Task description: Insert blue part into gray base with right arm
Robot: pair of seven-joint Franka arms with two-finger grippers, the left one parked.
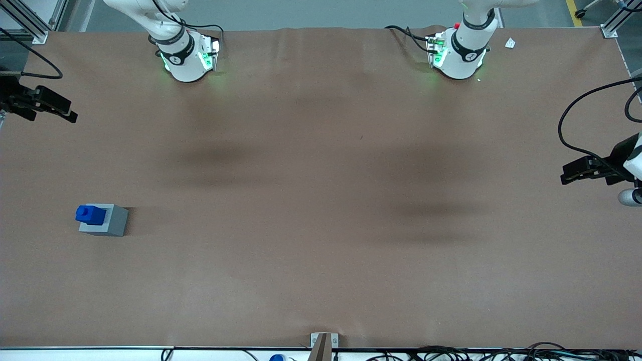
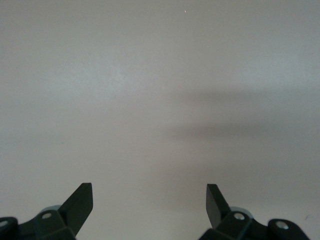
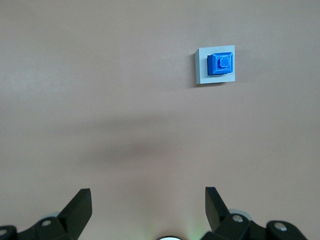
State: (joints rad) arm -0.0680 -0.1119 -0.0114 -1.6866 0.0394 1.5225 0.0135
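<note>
The right arm's hand hangs high above the brown worktop with its two black fingers spread wide apart, grasping nothing and touching nothing; only bare worktop shows between the fingertips. In the front view the hand sits at the working arm's end of the worktop, farther from the front camera than the two blocks and well apart from them. The gray base stands flat on the worktop toward the working arm's end, alone, with a short dark shadow beside it. The blue part is seated in the recess of the base's top face and stands proud of it, so that most of its body rises above the gray rim. Seen from the wrist camera, the gray base shows as a light gray square frame around the blue part, which sits not centred in that frame but close to the right edge of it, leaving a wider gray margin on the other three sides. The blue part is bright, glossy blue, roughly square, with sloping sides and a smaller raised stud on its top. It looks upright and square to the edges of the base.
</note>
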